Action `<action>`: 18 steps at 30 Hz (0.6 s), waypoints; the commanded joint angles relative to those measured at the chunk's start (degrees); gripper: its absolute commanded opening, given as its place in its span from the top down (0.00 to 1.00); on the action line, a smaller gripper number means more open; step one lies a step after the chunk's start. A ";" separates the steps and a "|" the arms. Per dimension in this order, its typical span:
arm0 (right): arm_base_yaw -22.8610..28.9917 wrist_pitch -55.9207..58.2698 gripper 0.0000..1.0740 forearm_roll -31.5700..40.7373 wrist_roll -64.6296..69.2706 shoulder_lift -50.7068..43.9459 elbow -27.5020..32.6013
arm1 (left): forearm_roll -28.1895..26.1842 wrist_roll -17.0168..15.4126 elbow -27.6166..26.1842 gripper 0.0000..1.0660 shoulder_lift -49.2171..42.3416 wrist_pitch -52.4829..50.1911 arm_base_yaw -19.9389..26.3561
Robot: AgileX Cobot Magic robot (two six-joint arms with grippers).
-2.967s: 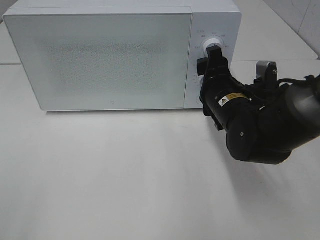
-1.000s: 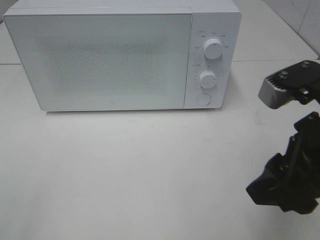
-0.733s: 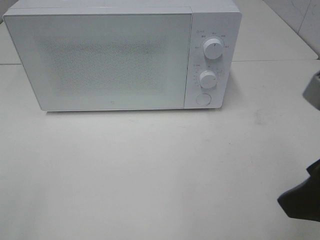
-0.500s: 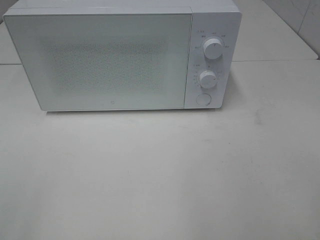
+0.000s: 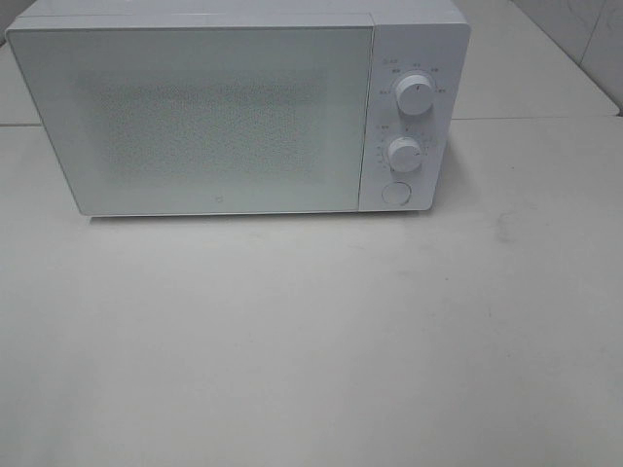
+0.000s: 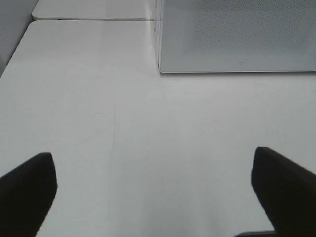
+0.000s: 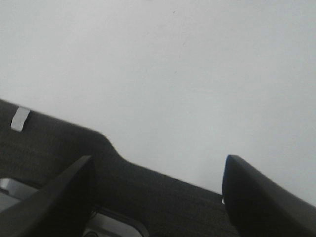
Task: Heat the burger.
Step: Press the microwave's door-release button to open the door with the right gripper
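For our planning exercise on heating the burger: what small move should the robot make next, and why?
Probably just wait, arms parked: the microwave door is shut, no burger shows outside it, and the left gripper and right gripper hang open and empty.

Lab-style tabletop (image 5: pixel 292 341) with white microwave (image 5: pixel 195 117)

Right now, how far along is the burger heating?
Looks done: the microwave door is shut and no burger shows outside, so it is probably inside; the frosted door hides it. In hand: nothing; the left gripper and right gripper have open, empty fingers. Left: I cannot tell from the knobs whether heating runs; the burger must come out afterwards.
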 commanded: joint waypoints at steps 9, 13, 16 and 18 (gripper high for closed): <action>-9.91 -3.38 0.34 0.00 -0.69 -9.91 0.69 | 0.11 -0.34 -0.11 0.06 -0.34 -0.34 0.17; -11.34 -4.93 0.34 0.00 -0.46 -12.09 0.69 | 0.11 -0.34 -0.11 0.06 -0.34 -0.34 0.17; -12.66 -6.53 0.34 0.00 -0.34 -13.98 0.69 | 0.11 -0.34 -0.11 0.06 -0.34 -0.34 0.17; -14.15 -8.54 0.34 0.00 -0.34 -16.44 1.66 | 0.11 -0.34 -0.11 0.06 -0.34 -0.34 0.17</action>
